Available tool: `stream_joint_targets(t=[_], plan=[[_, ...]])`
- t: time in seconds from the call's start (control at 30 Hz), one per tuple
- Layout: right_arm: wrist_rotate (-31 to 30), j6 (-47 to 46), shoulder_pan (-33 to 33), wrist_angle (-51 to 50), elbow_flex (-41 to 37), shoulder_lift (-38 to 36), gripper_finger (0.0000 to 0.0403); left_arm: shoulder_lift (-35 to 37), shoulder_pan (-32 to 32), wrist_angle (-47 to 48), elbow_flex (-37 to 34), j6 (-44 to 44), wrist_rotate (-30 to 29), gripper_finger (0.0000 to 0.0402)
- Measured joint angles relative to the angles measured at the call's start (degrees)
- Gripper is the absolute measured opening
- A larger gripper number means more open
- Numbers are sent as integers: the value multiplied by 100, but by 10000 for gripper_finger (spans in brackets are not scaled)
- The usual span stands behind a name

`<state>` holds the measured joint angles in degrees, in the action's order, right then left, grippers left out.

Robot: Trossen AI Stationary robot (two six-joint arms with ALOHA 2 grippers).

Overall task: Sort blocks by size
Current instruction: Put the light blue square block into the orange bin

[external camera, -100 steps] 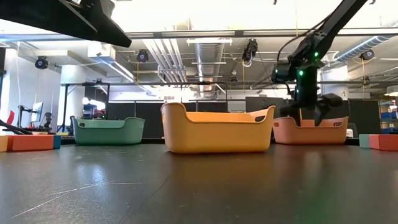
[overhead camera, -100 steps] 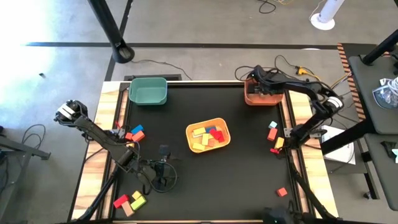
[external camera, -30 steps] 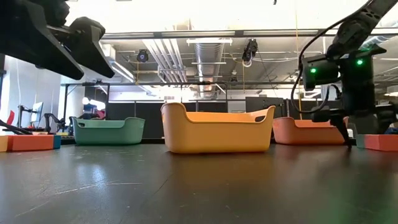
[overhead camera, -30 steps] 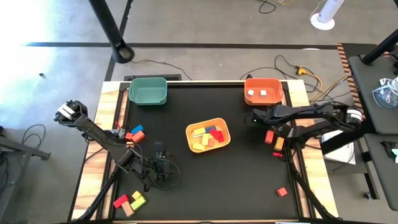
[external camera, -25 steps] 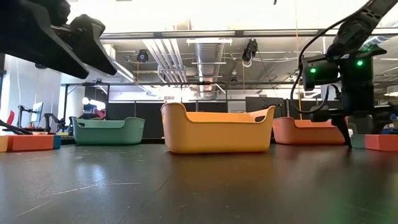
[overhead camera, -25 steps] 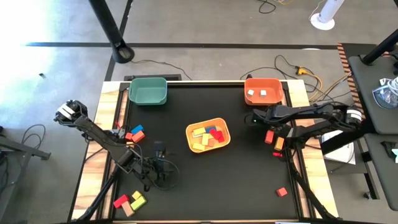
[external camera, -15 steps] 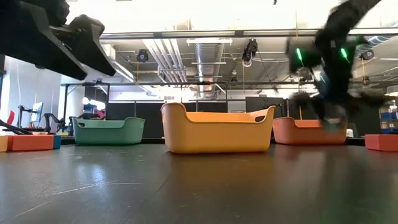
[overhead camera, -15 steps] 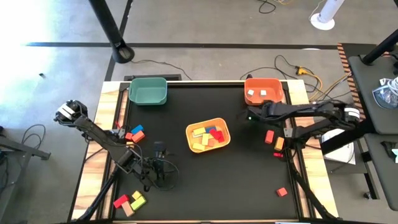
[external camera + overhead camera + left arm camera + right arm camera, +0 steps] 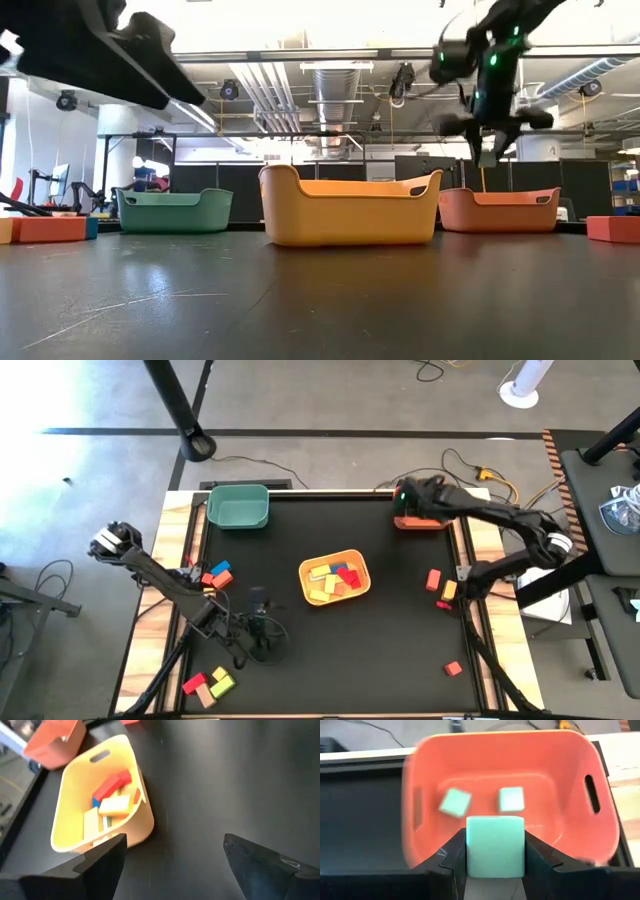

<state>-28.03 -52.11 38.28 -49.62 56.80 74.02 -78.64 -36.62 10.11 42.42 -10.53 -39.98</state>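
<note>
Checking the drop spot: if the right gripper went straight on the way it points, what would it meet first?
Probably the floor of the orange plastic bin, beside two pale green blocks; the right gripper holds a third.

Pale green block (image 9: 495, 847) over an orange bin (image 9: 560, 800); yellow bin (image 9: 308, 574) mid-table.

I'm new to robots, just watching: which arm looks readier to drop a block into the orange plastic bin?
The right. Its end effector grips a pale green cube directly above the orange plastic bin, which holds two similar cubes. The left end effector hangs empty near the yellow plastic bin.
</note>
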Motion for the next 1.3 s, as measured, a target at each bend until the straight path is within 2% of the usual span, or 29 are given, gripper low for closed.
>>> stream_joint_targets(t=[0.07,0.13,0.23,0.3,0.37,0.53,0.77,0.93,1.1,1.3], plan=[[236,394,425,208,-32,136,127,-110,60,-334,-28,349,4,317],[345,766,570,504,-86,279,128,-227,172,-617,-57,537,201,317],[374,1248,540,831,-213,508,130,-444,509,-865,-55,779,1375,317],[364,1427,542,871,-231,606,129,-622,700,-1087,-55,941,1709,317],[201,1573,579,865,-256,664,128,-762,890,-1113,-57,984,1708,317],[225,1732,703,1154,-390,839,129,-729,1376,-894,-64,766,1699,317],[296,1869,1108,1666,-382,1415,129,-318,1889,-899,-148,1315,2122,317],[880,1640,1370,2086,-353,1797,129,-296,1916,-863,-362,1292,2193,317],[898,1398,1445,2191,-350,1907,141,-197,1912,-899,-489,1239,2472,317],[766,1535,1459,2127,-361,1638,189,-156,1780,-907,-469,1150,2500,317]])
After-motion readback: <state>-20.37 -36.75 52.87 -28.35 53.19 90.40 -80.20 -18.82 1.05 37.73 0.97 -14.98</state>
